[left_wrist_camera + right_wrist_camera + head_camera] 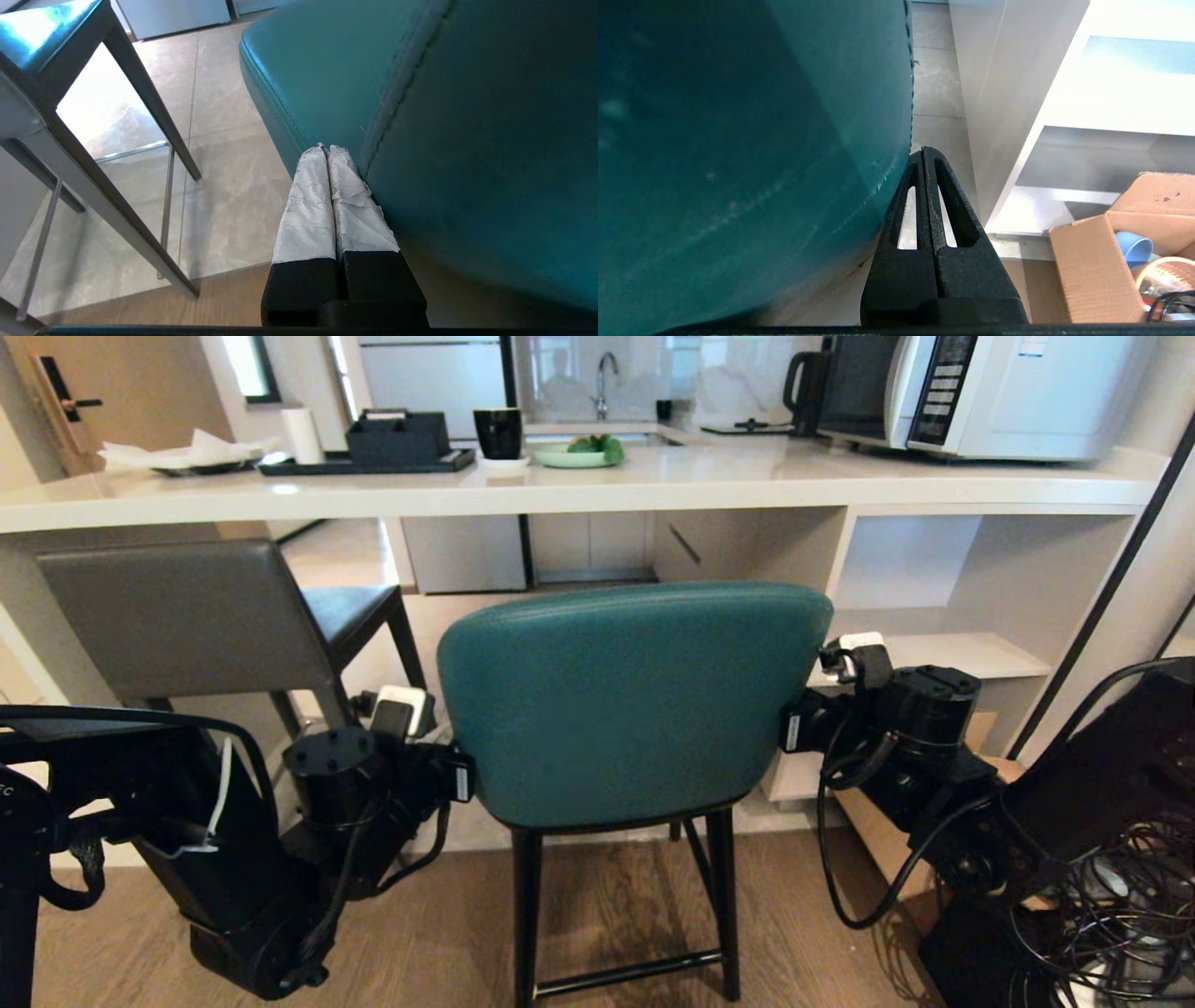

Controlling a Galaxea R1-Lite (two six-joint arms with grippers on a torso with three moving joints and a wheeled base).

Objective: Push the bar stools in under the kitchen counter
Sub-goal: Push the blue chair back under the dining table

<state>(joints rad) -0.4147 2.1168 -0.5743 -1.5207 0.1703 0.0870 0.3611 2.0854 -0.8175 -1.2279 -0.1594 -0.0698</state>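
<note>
A rounded teal bar stool (625, 700) with black legs stands in the middle, its back toward me, in front of the white kitchen counter (766, 485). A dark grey boxy bar stool (187, 616) stands to its left, its seat partly under the counter. My left gripper (327, 148) is shut, its white-wrapped fingers lying against the teal stool's left side (420, 116). My right gripper (925, 151) is shut with nothing in it, its black fingers against the stool's right side (752, 140). In the head view both grippers' fingertips are hidden behind the stool's back.
Open white shelves (943, 644) fill the counter's right end, close to my right arm. A cardboard box (1101, 261) with cups sits on the floor there. Loose black cables (1102, 915) lie at the right. On the counter stand a microwave (971, 392), a black tray (373, 457) and a green plate (579, 453).
</note>
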